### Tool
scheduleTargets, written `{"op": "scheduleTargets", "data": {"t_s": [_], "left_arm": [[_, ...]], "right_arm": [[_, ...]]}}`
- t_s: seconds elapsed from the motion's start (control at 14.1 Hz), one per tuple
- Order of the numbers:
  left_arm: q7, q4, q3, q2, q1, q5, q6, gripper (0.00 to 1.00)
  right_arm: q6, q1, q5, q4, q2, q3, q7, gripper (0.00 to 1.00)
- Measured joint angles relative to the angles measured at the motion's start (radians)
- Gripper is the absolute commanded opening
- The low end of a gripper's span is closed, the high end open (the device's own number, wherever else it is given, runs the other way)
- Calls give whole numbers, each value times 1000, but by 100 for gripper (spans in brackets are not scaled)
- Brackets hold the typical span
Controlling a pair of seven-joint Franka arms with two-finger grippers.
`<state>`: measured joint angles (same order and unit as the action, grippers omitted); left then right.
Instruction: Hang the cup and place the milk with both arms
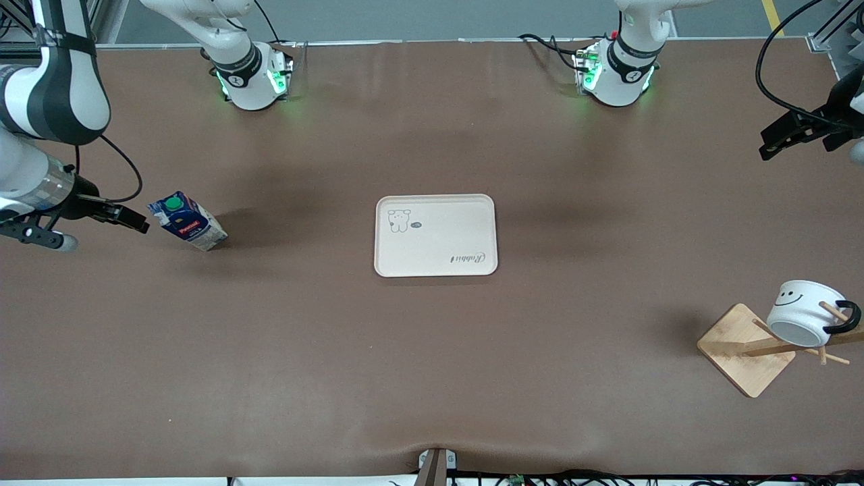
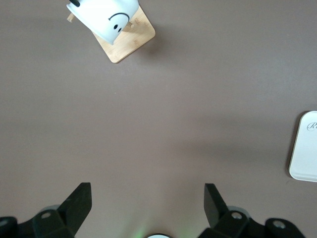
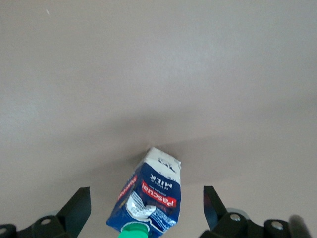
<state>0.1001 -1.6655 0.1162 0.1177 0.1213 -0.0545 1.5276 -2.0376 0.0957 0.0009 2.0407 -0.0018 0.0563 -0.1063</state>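
The milk (image 1: 187, 221), a dark blue carton with a green cap, stands on the brown table toward the right arm's end. My right gripper (image 1: 135, 221) is open and empty, close beside the carton and not touching it. In the right wrist view the milk (image 3: 151, 196) shows between the spread fingers of the right gripper (image 3: 146, 201). The cup (image 1: 804, 312), white with a smiley face, hangs by its black handle on a peg of the wooden rack (image 1: 746, 351). My left gripper (image 1: 771, 143) is open and empty, raised over the table's left-arm end. The left wrist view shows the left gripper (image 2: 147, 194), the cup (image 2: 106, 17) and the rack (image 2: 132, 43).
A cream tray (image 1: 435, 260) with a bear drawing lies empty at the table's middle; its edge shows in the left wrist view (image 2: 303, 148). The two arm bases glow green along the table's edge farthest from the front camera.
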Motion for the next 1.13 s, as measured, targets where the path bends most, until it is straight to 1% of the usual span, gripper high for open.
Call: {"op": "scheduleTargets", "data": {"t_s": [0.21, 0.42, 0.64, 0.92, 0.99, 1.13], "left_arm": [[0, 0, 0, 0, 13, 0, 0, 100], [-1, 0, 0, 1, 13, 0, 0, 100], [-2, 0, 4, 3, 12, 2, 0, 100], [-2, 1, 9, 6, 10, 45, 0, 100], [-2, 1, 9, 6, 10, 48, 0, 100], [-3, 2, 9, 6, 10, 49, 0, 100]], "right_arm": [[83, -30, 0, -91, 4, -1, -1, 100], [114, -30, 0, -189, 10, 5, -1, 100], [140, -21, 15, -201, 2, 18, -1, 100], [199, -20, 22, -217, -79, 16, 2, 100], [221, -21, 22, -247, -98, 12, 3, 100], [321, -21, 22, -327, -112, 11, 3, 100]]}}
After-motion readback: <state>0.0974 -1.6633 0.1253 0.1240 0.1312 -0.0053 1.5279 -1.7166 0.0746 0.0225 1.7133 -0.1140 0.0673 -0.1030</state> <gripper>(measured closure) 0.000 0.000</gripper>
